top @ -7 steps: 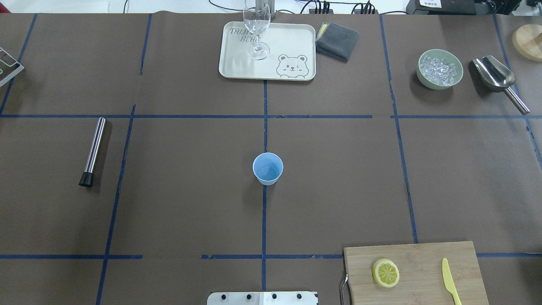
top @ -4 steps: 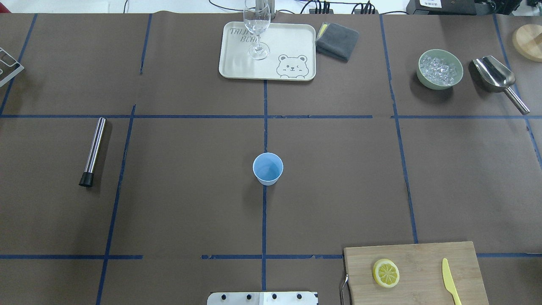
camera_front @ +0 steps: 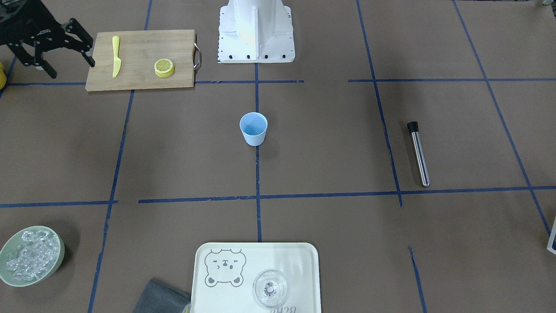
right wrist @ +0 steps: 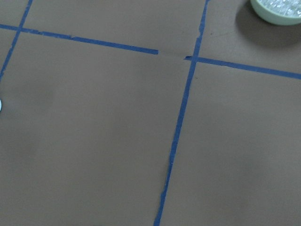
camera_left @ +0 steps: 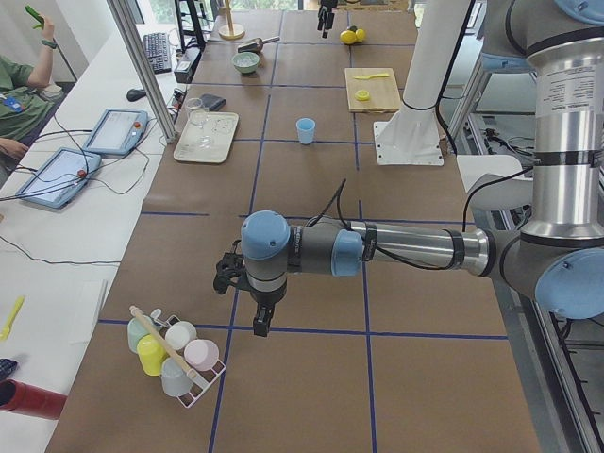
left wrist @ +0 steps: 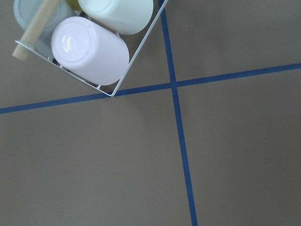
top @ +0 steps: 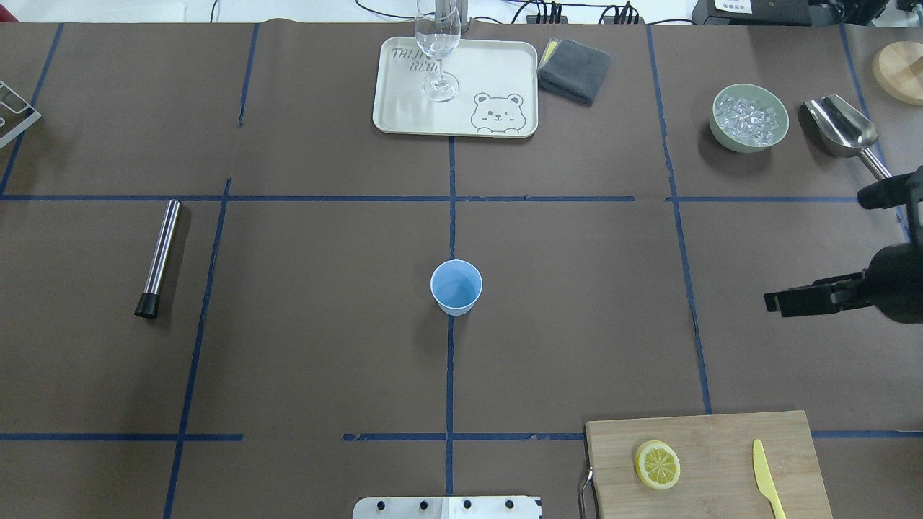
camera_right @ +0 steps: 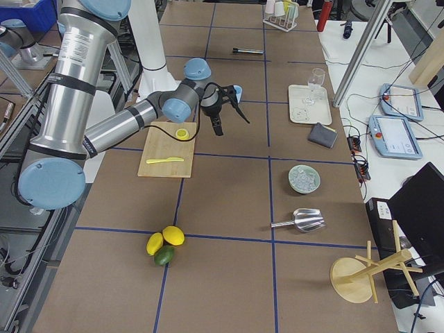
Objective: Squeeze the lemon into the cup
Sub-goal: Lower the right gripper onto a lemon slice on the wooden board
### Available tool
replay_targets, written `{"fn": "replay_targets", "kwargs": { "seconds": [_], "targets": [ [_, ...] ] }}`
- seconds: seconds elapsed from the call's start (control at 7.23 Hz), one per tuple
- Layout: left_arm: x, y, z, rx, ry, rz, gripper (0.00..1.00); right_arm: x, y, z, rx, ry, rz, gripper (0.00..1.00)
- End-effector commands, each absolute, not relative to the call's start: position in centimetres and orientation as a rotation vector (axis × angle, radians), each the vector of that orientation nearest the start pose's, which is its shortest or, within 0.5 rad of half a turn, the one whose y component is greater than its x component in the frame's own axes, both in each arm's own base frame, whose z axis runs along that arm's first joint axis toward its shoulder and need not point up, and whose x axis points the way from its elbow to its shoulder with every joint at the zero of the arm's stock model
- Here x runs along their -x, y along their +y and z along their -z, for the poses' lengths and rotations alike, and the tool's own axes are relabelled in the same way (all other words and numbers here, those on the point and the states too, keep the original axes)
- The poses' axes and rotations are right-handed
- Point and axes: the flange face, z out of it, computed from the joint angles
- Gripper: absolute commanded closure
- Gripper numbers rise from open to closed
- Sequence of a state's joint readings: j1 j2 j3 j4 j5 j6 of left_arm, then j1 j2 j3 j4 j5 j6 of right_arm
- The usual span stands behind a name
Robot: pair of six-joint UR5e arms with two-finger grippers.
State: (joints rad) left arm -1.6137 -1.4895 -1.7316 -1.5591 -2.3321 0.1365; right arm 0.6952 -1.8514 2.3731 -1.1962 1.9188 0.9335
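Note:
A yellow lemon slice (top: 657, 464) lies on the wooden cutting board (top: 721, 440) at the near right; it also shows in the front view (camera_front: 164, 67). The light-blue cup (top: 456, 287) stands upright at the table's middle, also in the front view (camera_front: 253, 128). My right gripper (top: 815, 250) is open and empty at the right edge, above the table, beyond the board and far right of the cup. My left gripper (camera_left: 255, 316) shows only in the left side view, near a cup rack; it is open.
A cream tray (top: 497, 72) with a clear glass (top: 438, 50), a grey cloth (top: 573, 68), a green bowl of ice (top: 748, 117) and a metal scoop (top: 847, 133) stand at the back. A steel rod (top: 159, 257) lies left. A yellow knife (top: 766, 479) lies on the board.
My right gripper has come into the overhead view from the right edge; it was out of view before. The cup and the lemon slice have not moved.

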Motion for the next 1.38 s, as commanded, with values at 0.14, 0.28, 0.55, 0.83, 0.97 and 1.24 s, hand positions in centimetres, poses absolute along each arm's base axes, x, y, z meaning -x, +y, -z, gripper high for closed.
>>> {"fn": "replay_targets", "kwargs": {
  "seconds": [0.14,0.28,0.55,0.83,0.97,1.24],
  "targets": [
    [8.4,-45.8,-62.0,-0.160,0.750,-0.126,0.00,30.7,-22.2,-35.5,-0.252,-0.861,0.020,0.00],
    [8.4,-45.8,-62.4,-0.151,0.750,-0.123,0.00,31.9,-20.0,-36.3,-0.202,-0.852,-0.020,0.00],
    [8.3,-45.4,-62.8,-0.140,0.753,-0.118,0.00,35.9,-14.3,-36.8,-0.266,-0.843,-0.065,0.00],
    [8.3,-45.4,-62.6,-0.144,0.753,-0.120,0.00,39.5,-12.3,-36.9,-0.286,-0.809,-0.075,0.00],
    [8.3,-45.4,-62.6,-0.144,0.753,-0.120,0.00,41.3,-12.1,-36.5,-0.288,-0.796,-0.073,0.00],
    [8.3,-45.4,-62.5,-0.146,0.752,-0.121,0.00,43.9,-11.7,-37.4,-0.287,-0.782,-0.065,0.01]
  ]
}}
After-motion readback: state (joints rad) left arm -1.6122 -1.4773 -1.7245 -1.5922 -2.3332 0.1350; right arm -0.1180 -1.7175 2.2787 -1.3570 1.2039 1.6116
